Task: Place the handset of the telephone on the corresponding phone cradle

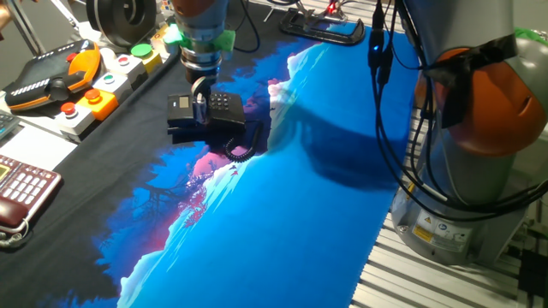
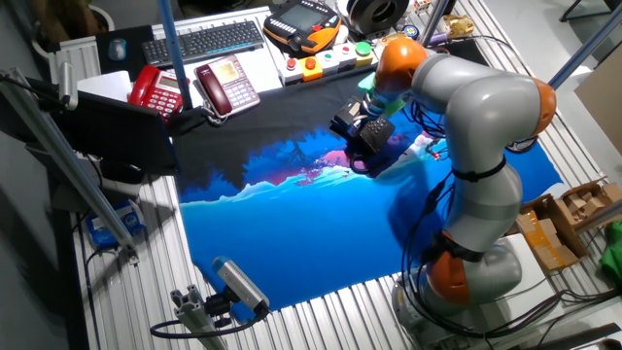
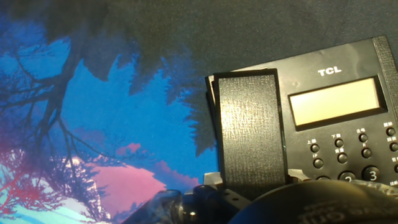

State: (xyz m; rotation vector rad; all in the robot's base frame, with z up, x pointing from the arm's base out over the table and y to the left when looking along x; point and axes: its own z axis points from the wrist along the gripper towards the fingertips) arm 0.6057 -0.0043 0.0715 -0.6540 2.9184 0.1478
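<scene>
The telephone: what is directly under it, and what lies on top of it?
The telephone rests on the dark part of the printed cloth. The gripper stands low over its left side. The hand view shows the textured black handset covering that side, so the cradle is hidden.

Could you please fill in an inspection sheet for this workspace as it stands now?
Surface: blue and black printed cloth covers the table.
Job's things: black telephone lies on the cloth; the hand view shows its display and keypad. The handset lies along the base's side; whether it is fully seated cannot be told.
Clutter: orange-and-black controller, button box, dark red keypad phone, keyboard.
Gripper: gripper is down at the telephone; jaws closed on the handset.
Cables: coiled cord beside the telephone; black cables hang by the arm.
Surroundings: aluminium frame rails.
</scene>
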